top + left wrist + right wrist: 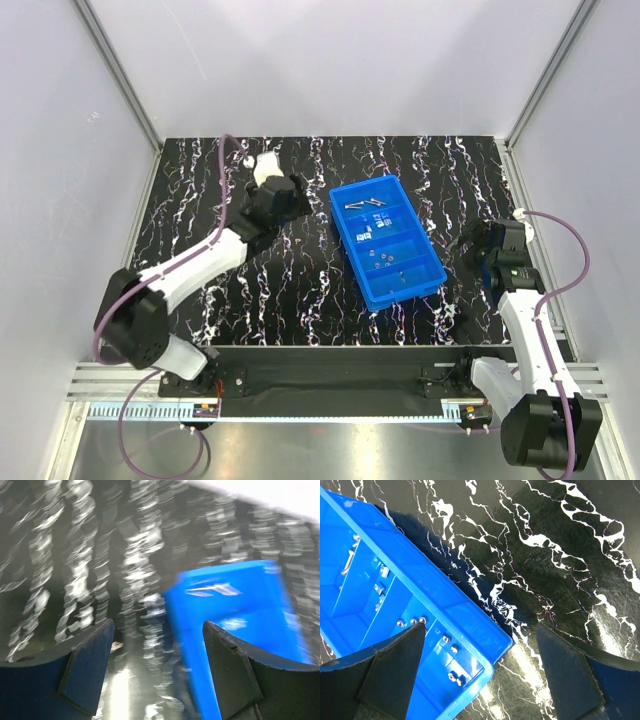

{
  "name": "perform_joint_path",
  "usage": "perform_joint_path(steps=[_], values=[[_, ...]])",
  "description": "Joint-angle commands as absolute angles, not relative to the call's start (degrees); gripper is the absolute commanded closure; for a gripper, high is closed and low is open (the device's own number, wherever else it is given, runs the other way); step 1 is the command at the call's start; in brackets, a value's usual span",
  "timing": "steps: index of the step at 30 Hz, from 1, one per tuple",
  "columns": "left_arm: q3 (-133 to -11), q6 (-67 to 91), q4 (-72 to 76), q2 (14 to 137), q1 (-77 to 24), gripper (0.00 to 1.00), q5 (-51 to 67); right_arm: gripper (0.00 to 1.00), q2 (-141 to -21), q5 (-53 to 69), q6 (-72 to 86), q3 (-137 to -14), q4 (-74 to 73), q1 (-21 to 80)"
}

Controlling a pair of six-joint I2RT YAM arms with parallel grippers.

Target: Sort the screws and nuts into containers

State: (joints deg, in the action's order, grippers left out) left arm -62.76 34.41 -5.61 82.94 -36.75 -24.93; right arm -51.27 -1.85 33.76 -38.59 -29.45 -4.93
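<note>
Right end effector [480, 630] gapes beside tray [435, 587] corner; left end effector [159, 625] gapes.

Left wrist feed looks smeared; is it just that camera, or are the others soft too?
Left wrist: motion blur smears the blue tray and the table. Right wrist: sharp, nuts readable, mild glare on the table near the bottom edge. Top external: sharp and evenly lit.

1. The tray [347, 247] is bright blue and rectangular. Cross walls split it into four compartments. It lies slanted, right of centre in the top view.
2. The screws [366, 204] are slender silver rods lying flat in the farthest compartment.
3. The nuts [381, 256] are stubby silver bits scattered through the three nearer compartments.
</note>
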Motion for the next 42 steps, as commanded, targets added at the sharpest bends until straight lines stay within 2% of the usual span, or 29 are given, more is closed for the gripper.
perform_joint_path(steps=[1,10,18,28,35,40,42], values=[[-60.03,40.25,-9.85,87.96,-35.95,0.24,-28.21,0.00,-52.29,-0.62,33.75,-38.67,-27.16,-4.75],[-66.09,43.76,-12.83,101.50,-35.68,0.27,-26.27,0.00,-52.47,-1.58,33.57,-38.58,-27.33,-4.75],[-68.28,50.18,-13.53,105.55,-35.68,0.28,-29.53,0.00,-53.35,-2.02,33.40,-38.58,-26.90,-4.75],[-71.72,53.08,-20.47,111.27,-37.44,0.34,-34.71,0.00,-54.05,-2.20,33.66,-38.06,-26.37,-4.75],[-71.46,53.52,-20.21,112.94,-37.79,0.42,-34.63,0.00,-54.49,-2.20,33.58,-37.97,-26.10,-4.75],[-69.96,53.17,-18.11,113.47,-37.79,0.62,-33.75,0.00,-54.14,-2.29,33.57,-37.88,-26.28,-4.66],[-69.79,52.82,-17.93,113.73,-37.88,0.66,-33.58,0.00,-54.14,-2.29,33.57,-37.88,-26.28,-4.75]])
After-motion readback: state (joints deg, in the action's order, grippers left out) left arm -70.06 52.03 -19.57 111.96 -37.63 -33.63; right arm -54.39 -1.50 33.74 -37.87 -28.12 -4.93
